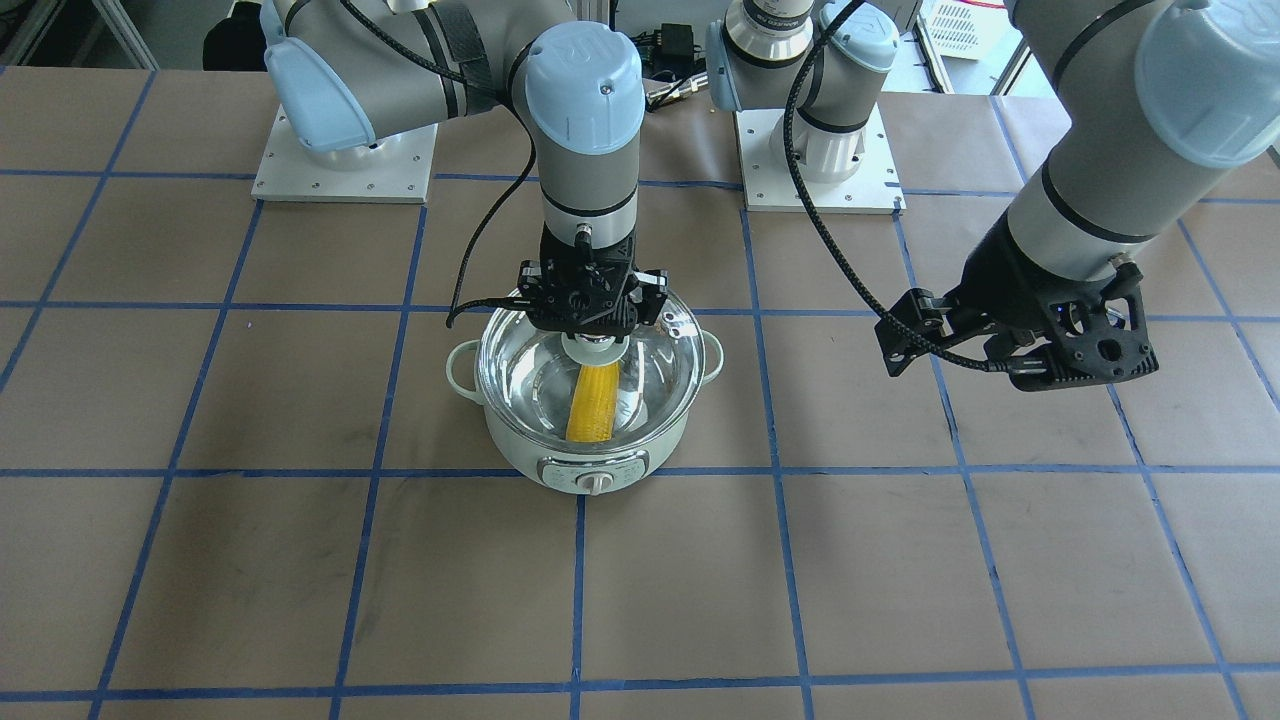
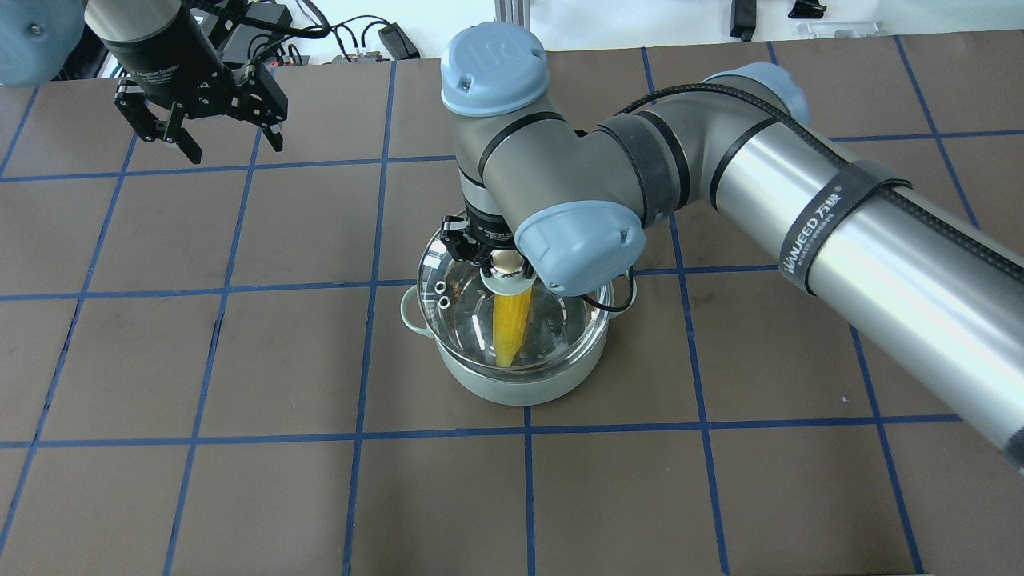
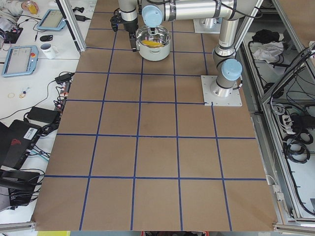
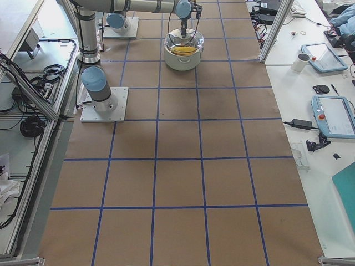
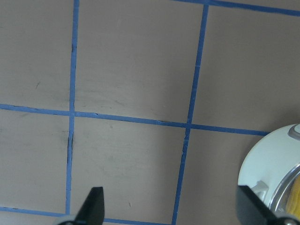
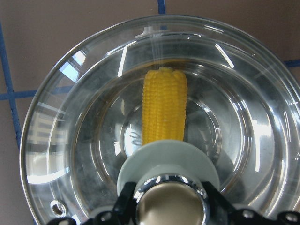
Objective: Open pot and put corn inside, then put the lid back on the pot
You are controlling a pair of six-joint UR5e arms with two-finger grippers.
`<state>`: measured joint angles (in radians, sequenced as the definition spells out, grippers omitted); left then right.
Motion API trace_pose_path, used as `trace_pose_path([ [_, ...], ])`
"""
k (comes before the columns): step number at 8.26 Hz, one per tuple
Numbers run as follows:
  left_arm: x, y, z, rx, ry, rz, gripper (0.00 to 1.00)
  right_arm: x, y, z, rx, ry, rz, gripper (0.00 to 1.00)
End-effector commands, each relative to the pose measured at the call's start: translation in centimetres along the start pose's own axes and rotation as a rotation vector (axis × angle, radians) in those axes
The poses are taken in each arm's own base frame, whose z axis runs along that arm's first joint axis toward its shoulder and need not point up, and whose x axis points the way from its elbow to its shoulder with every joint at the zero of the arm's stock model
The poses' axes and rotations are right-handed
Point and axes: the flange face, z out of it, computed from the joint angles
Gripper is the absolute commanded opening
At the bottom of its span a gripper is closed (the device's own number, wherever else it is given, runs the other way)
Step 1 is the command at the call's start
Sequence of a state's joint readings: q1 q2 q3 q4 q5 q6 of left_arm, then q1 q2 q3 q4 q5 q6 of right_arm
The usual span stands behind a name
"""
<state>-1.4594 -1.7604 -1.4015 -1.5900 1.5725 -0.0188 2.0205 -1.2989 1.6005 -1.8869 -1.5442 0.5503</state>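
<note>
Corn (image 1: 592,402) lies inside the pot (image 1: 530,455), glass lid (image 1: 520,365) over it, seating unclear, right claw (image 1: 597,343) pinching the knob (image 6: 171,206); best lowered level and centred before letting go; left claw (image 2: 236,144) spread, idle, well apart.

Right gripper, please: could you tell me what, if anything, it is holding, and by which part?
The right gripper holds the lid by its centre knob. The left gripper is open and holds nothing.
</note>
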Motion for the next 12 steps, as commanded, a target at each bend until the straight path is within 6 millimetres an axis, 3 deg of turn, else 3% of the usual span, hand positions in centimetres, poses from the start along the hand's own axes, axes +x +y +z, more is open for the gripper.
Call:
trace_pose_path([
  [1, 0.07, -0.01, 0.05, 0.0, 0.002, 0.0, 1.0, 0.21, -0.06, 0.09, 0.008, 0.017, -0.001, 0.07],
  [4, 0.01, -0.13, 0.27, -0.002, -0.004, 0.0, 1.0, 0.5, 0.18, 0.97, -0.002, 0.036, 0.004, 0.07],
  [10, -0.07, -0.13, 0.28, -0.003, -0.004, -0.002, 1.0, 0.25, 0.35, 0.87, -0.001, 0.021, 0.01, 0.07],
  [12, -0.07, -0.13, 0.28, -0.003, -0.004, -0.002, 1.0, 0.3, 0.41, 1.07, -0.011, 0.027, 0.009, 0.12],
])
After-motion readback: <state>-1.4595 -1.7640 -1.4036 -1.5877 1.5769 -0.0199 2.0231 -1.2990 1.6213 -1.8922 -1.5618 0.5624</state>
